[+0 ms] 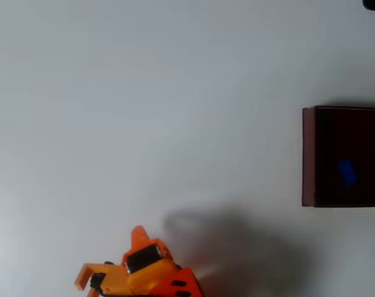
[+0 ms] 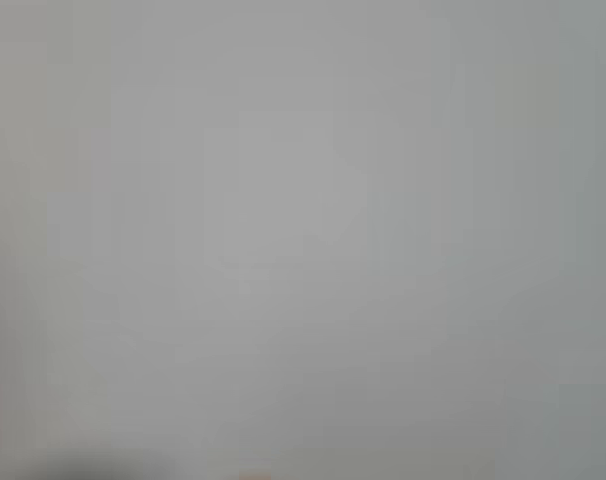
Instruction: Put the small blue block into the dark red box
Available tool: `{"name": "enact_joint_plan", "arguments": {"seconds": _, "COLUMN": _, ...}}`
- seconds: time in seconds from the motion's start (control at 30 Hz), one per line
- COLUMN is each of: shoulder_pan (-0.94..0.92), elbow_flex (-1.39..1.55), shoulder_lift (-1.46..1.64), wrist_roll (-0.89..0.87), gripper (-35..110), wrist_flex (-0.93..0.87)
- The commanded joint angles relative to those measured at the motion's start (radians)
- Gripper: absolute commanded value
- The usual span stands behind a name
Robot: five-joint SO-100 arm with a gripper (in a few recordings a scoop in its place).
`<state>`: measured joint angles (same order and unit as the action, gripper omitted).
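The small blue block (image 1: 347,172) was seen lying inside the dark red box (image 1: 308,154). The orange gripper (image 1: 113,266) was parked low on the white table (image 1: 144,93), well apart from it. Whether the jaws were apart could not be told. Nothing more was likely needed.

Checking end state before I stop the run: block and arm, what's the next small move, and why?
Probably none beyond holding the arm parked. In the overhead view the small blue block already lies inside the dark red box, and the orange gripper sits far off at the bottom edge, apparently holding nothing.
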<state>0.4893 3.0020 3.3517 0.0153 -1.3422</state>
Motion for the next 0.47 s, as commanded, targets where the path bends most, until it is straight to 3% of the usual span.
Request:
{"name": "enact_joint_plan", "arguments": {"seconds": 0.0, "shoulder_pan": 0.026, "elbow_flex": 0.002, "shoulder_lift": 0.005, "wrist_roll": 0.011, "gripper": 2, "wrist_flex": -0.006}}
{"name": "enact_joint_plan", "arguments": {"seconds": 0.43, "shoulder_pan": 0.038, "elbow_flex": 0.002, "shoulder_lift": 0.006, "wrist_roll": 0.003, "gripper": 0, "wrist_flex": -0.006}}
